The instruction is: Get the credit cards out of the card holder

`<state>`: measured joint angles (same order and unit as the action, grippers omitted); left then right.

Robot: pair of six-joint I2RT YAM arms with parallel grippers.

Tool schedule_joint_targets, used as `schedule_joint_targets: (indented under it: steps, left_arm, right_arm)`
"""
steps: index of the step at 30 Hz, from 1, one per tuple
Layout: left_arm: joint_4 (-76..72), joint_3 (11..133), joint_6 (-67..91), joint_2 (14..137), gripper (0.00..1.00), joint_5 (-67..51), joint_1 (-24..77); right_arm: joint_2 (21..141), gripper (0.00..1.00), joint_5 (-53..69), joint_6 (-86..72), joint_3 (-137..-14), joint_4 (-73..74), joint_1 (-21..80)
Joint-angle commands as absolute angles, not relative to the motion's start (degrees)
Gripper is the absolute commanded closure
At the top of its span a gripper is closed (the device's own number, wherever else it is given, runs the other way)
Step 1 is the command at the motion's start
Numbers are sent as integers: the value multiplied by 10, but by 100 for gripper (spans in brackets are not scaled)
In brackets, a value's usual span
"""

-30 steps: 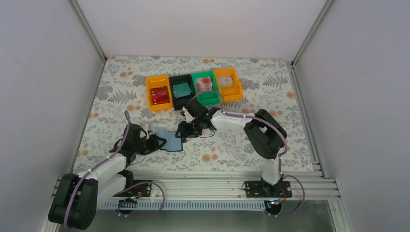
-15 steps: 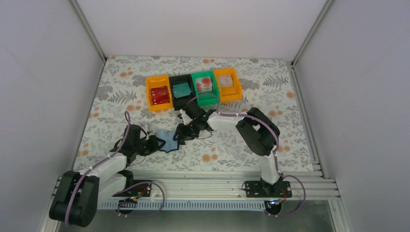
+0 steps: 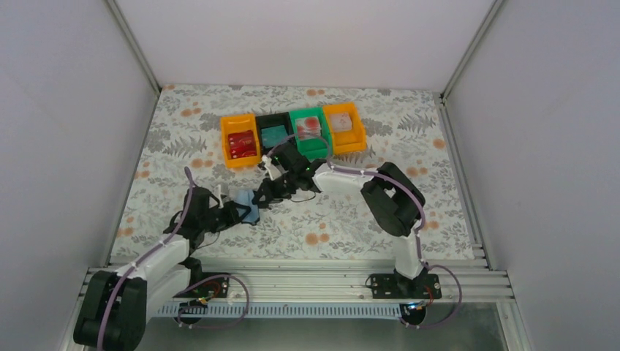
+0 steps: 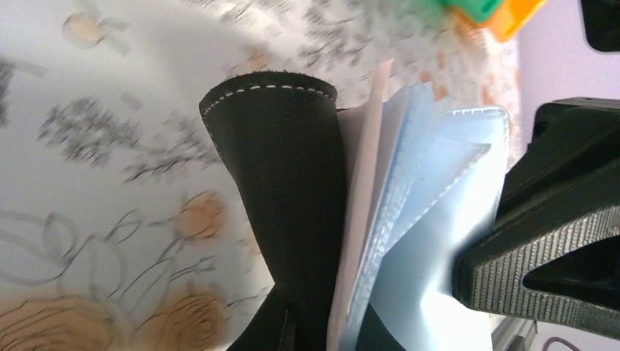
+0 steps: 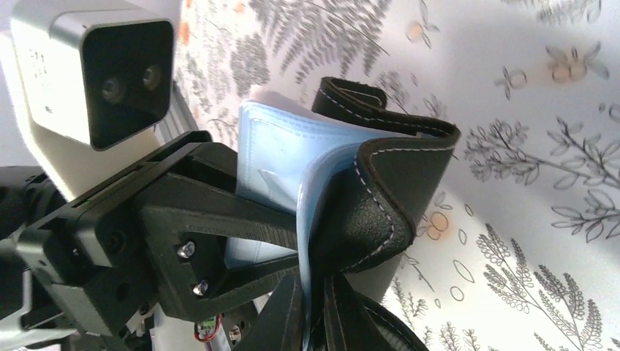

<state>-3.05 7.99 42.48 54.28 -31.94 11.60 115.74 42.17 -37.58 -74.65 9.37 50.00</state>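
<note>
The card holder [image 3: 245, 205] is a black wallet held partly folded between both grippers, just above the table at left of centre. My left gripper [image 3: 235, 213] is shut on its near half. My right gripper [image 3: 261, 197] is shut on the far cover. In the left wrist view the black cover [image 4: 285, 197] stands on edge beside fanned pale blue inner leaves [image 4: 431, 219]. A thin white edge [image 4: 368, 168] shows among them; I cannot tell which leaves are credit cards. The right wrist view shows the bent black cover [image 5: 380, 197] and the blue lining [image 5: 267, 157].
Four small bins stand in a row at the back: orange [image 3: 240, 140], black [image 3: 273, 135], green [image 3: 310, 130] and orange [image 3: 343, 126], each with small items inside. White walls close the table on three sides. The rail with the arm bases runs along the near edge.
The wallet was open in the left gripper a second ago. It is now folded up between the grippers. The right gripper has moved left.
</note>
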Motion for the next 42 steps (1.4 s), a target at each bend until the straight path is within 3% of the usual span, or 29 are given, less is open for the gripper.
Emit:
schedule_joint_targets:
  steps: [1,5,15,25,28,42]
  left_arm:
    - [-108,117,394,495,98,-398,118]
    - [-151,180,344,489,98,-454,116]
    - [-207,349,331,486,98,-556,97]
    - [-143,561,203,474,98,-640,96]
    - [-143,599,209,484,97,-644,98]
    - [-255,620,313,508,98,-634,105]
  right_arm:
    - [1077,95,454,-285,-804,122,500]
    - [1020,63,427,-197,-858,217,499]
    - [785,30,423,-123,-830,268,374]
    - [752,11,571,-102,-860,211,274]
    - [770,11,511,-95,-898,231,307]
    - [755,11,494,-22,-941,235,415]
